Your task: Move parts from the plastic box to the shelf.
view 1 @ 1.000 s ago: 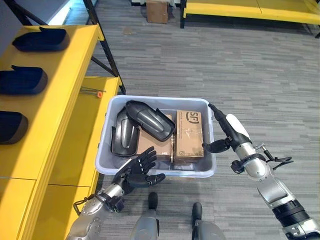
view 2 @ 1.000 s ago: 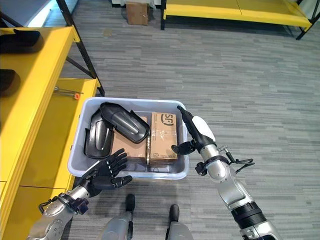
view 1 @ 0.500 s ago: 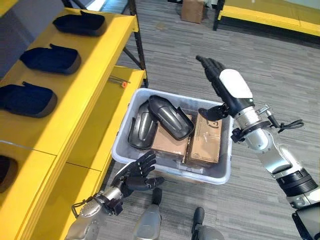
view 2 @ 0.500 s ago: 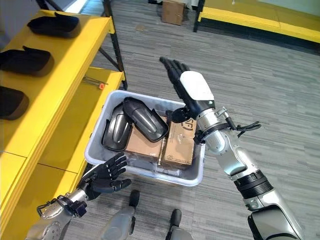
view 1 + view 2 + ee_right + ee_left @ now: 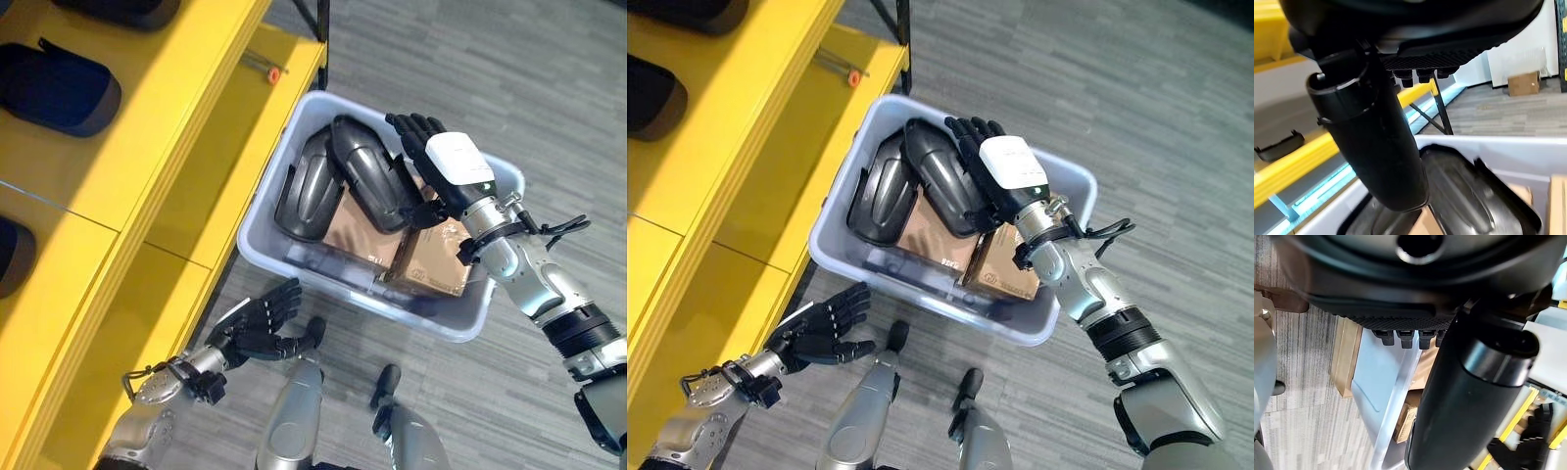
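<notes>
Our right hand, fingers straight, has moved across the box to a black part; left hand stays open.

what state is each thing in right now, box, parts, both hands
plastic box: on the floor beside the yellow shelf, holding parts and cardboard boxes.
upper dark part: leaning on the other dark part, not yet lifted.
right hand: open, over the upper part.
left hand: open, outside the box, holding nothing.
parts on shelf: resting.
</notes>
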Controlling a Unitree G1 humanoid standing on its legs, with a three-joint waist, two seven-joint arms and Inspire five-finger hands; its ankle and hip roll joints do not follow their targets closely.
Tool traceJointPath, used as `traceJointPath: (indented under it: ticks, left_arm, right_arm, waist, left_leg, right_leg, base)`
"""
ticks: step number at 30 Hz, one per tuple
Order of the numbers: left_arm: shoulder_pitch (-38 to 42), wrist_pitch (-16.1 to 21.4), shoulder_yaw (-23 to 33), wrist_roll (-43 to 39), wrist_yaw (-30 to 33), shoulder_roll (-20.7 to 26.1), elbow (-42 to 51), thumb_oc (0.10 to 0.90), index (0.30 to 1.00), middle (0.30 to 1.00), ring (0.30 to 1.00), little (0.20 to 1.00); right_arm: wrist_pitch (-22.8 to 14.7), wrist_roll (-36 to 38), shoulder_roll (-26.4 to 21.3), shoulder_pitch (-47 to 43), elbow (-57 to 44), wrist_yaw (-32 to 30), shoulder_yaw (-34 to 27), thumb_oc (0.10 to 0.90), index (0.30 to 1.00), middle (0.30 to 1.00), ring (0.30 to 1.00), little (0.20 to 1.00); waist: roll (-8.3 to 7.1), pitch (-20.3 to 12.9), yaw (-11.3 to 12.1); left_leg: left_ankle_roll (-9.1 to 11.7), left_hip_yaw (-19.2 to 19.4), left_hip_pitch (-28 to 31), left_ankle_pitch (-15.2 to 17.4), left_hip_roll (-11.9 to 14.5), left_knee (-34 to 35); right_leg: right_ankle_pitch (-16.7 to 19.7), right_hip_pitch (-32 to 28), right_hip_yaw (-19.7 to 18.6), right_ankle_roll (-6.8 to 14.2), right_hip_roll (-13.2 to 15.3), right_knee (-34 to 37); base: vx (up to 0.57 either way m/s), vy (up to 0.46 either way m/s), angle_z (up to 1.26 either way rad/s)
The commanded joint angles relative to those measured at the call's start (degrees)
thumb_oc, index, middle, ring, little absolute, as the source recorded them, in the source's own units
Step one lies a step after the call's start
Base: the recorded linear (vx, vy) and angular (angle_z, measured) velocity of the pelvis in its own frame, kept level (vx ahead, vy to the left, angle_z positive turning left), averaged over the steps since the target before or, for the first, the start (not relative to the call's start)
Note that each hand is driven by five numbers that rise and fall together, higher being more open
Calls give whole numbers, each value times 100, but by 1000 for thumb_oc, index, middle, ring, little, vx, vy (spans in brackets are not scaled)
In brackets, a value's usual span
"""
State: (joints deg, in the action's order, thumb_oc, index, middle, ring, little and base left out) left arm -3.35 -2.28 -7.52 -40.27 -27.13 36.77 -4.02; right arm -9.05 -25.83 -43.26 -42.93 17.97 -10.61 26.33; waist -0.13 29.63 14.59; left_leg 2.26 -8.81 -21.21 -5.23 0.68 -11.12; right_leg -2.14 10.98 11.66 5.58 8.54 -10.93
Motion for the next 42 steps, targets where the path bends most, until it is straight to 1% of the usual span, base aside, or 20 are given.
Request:
traceJointPath:
  ticks: [1,5,7,11,12,13,15,18,23,29,30,31,33,36,37,42]
  left_arm:
    - [-39,364,127,-380,-262,186,803,900,1000,1000,1000,1000]
    - [-20,337,105,-407,-191,192,1005,900,1000,1000,1000,1000]
    - [-38,310,98,-424,-180,200,1102,900,1000,1000,1000,1000]
    - [-105,361,74,-461,-146,235,1228,900,1000,1000,1000,1000]
    - [-107,365,74,-462,-143,236,1230,900,1000,1000,1000,1000]
    - [-119,364,72,-483,-99,254,1290,900,1000,1000,1000,1000]
    - [-150,373,102,-492,-125,261,1342,900,1000,1000,1000,1000]
    - [-194,376,122,-502,-113,269,1399,900,1000,1000,1000,1000]
    - [-263,414,179,-524,-151,259,1439,900,1000,1000,1000,1000]
    - [-221,484,163,-561,-134,281,1391,900,1000,1000,1000,1000]
    - [-206,488,155,-582,-140,290,1384,900,1000,1000,1000,1000]
    - [-231,489,131,-581,-140,287,1370,900,1000,1000,1000,1000]
    - [-235,531,104,-577,-127,290,1345,900,1000,1000,1000,1000]
    - [-233,556,113,-567,-141,295,1314,900,1000,1000,1000,1000]
    - [-226,575,114,-557,-159,303,1302,900,1000,1000,1000,1000]
    - [-241,615,123,-546,-230,293,1273,900,1000,1000,1000,1000]
  right_arm:
    - [-174,1,-471,-1003,14,-550,154,900,1000,1000,1000,1000]
    - [-128,-115,-601,-1151,37,-500,208,900,1000,1000,1000,1000]
    - [-123,-199,-682,-1238,48,-497,281,900,1000,1000,1000,1000]
    - [-66,-300,-822,-1409,162,-540,404,900,1000,1000,1000,1000]
    - [-64,-309,-824,-1418,170,-548,413,900,1000,1000,1000,1000]
    - [-29,-369,-845,-1502,224,-610,467,900,1000,1000,1000,1000]
    - [-7,-354,-888,-1545,220,-629,475,900,1000,1000,1000,1000]
    - [-32,-388,-936,-1563,225,-603,452,900,1000,1000,1000,1000]
    - [50,-474,-1043,-1552,145,-588,463,900,1000,1000,1000,1000]
    - [121,-757,-1110,-1674,211,-830,561,900,1000,1000,1000,1000]
    - [172,-800,-1119,-1756,250,-879,608,900,1000,1000,1000,1000]
    - [182,-793,-1113,-1751,269,-897,642,900,1000,1000,1000,1000]
    - [303,-927,-1111,-1949,381,-1057,739,900,1000,1000,1000,1000]
    - [382,-972,-1119,-2116,464,-1058,825,900,1000,1000,1000,1000]
    - [469,-949,-1126,-2234,483,-1005,887,900,1000,1000,1000,1000]
    - [652,-1040,-1159,-2544,597,-1001,1124,900,1000,1000,1000,1000]
  waist:
    - [99,-199,-22]
    - [206,16,-42]
    - [228,17,-52]
    - [290,17,-66]
    - [291,17,-67]
    - [305,17,-72]
    - [319,17,-80]
    - [327,17,-94]
    - [341,17,-128]
    - [353,17,-139]
    - [360,17,-128]
    - [338,17,-141]
    - [359,17,-105]
    - [362,17,-81]
    - [368,17,-60]
    - [404,17,2]
  left_leg:
    - [-427,52,-305,821,-313,-558]
    - [-428,44,-634,833,-341,-844]
    - [-431,62,-888,880,-358,-1015]
    - [-434,63,-1253,877,-373,-1204]
    - [-434,64,-1269,877,-374,-1212]
    - [-432,59,-1439,873,-375,-1295]
    - [-434,55,-1569,865,-374,-1347]
    - [-428,57,-1683,870,-364,-1419]
    - [-416,62,-1933,873,-341,-1537]
    - [-427,56,-2166,866,-304,-1638]
    - [-427,54,-2224,863,-303,-1664]
    - [-414,56,-2129,1021,-334,-1716]
    - [-415,37,-2236,1020,-338,-1764]
    - [-418,32,-2310,1029,-349,-1804]
    - [-420,25,-2384,1031,-358,-1850]
    - [-438,9,-2551,1045,-397,-1943]
  right_leg:
    - [-930,228,-206,-401,-124,-1044]
    - [-1112,680,-255,-523,-173,-1610]
    - [-1254,1022,-289,-586,-193,-1956]
    - [-1374,1575,-319,-678,-241,-2452]
    - [-1378,1599,-322,-682,-242,-2472]
    - [-1421,1832,-319,-718,-273,-2664]
    - [-1445,2009,-332,-759,-311,-2793]
    - [-1481,2168,-329,-792,-337,-2942]
    - [-1524,2483,-345,-855,-391,-3157]
    - [-1561,2777,-345,-893,-400,-3349]
    - [-1570,2843,-338,-903,-399,-3392]
    - [-1704,2747,-401,-872,-391,-3427]
    - [-1727,2862,-388,-889,-382,-3529]
    - [-1749,2931,-385,-893,-373,-3605]
    - [-1759,2995,-378,-902,-365,-3670]
    - [-1797,3158,-363,-925,-343,-3846]
  base:
    - [-138,-42,0]
    - [-81,-32,3]
    - [-75,-38,-5]
    - [-64,-25,-1]
    - [-80,-41,-2]
    - [-59,-34,-4]
    - [-64,-39,-3]
    - [-27,-20,1]
    - [-23,-14,1]
    - [-5,-2,0]
    - [54,-28,1]
    - [55,-25,1]
    - [26,-13,9]
    - [-2,-3,3]
    - [0,0,0]
    - [0,0,0]
